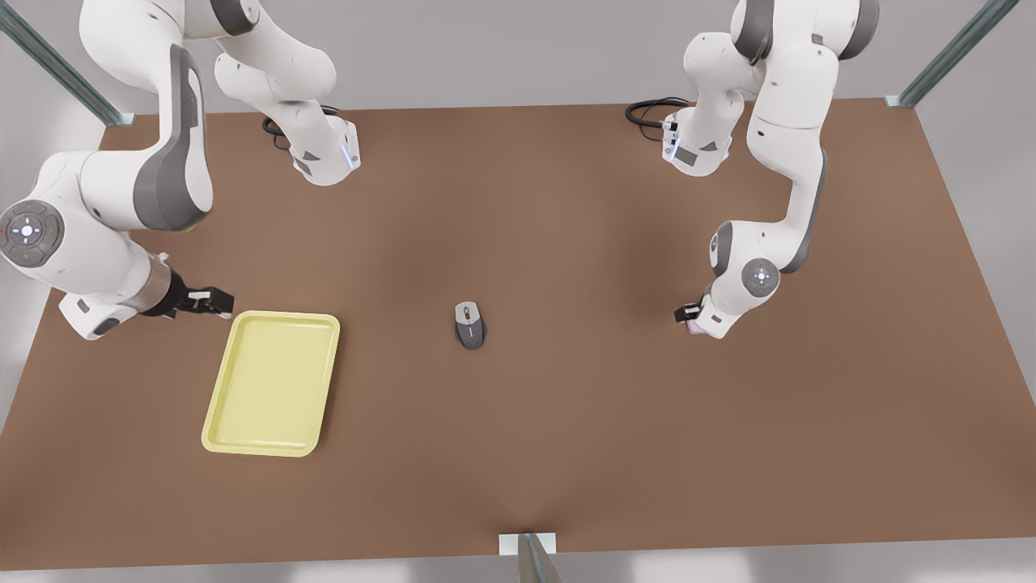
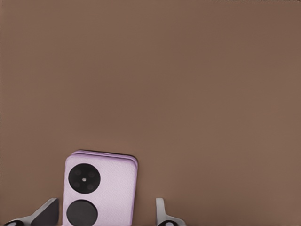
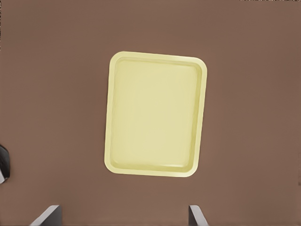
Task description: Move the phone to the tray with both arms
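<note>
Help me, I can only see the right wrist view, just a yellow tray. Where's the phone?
Observer: The pink phone is at the front view's right, far from the tray, between the open fingers of the left gripper.
Operator: And where's my gripper?
Observer: The right gripper waits, open, beside the tray's far corner at the front view's left.
Operator: Anything between them?
Observer: A grey computer mouse sits alone in the middle of the table.
</note>
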### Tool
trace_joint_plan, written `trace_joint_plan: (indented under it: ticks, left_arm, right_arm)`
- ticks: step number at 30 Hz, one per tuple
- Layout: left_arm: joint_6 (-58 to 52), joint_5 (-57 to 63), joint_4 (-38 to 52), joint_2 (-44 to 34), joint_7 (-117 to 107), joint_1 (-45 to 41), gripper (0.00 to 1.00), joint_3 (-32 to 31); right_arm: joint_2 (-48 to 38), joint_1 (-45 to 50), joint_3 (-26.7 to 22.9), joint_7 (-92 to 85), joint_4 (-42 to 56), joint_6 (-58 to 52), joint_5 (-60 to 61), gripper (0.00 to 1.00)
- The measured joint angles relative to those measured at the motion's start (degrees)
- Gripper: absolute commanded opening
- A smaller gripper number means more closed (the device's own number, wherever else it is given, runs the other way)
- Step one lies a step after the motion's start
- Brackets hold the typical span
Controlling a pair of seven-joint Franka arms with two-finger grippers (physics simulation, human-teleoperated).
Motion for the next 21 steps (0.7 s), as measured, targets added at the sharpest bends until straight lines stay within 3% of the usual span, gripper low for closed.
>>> trace_joint_plan:
  ticks: [21]
  left_arm:
    - [2.4,-0.2,-0.5,3.1,1.4,0.0,1.0,0.7]
  right_arm:
    - [-1.7,-2.1,0.5,-2.9,-4.9,4.1,-0.3,1.0]
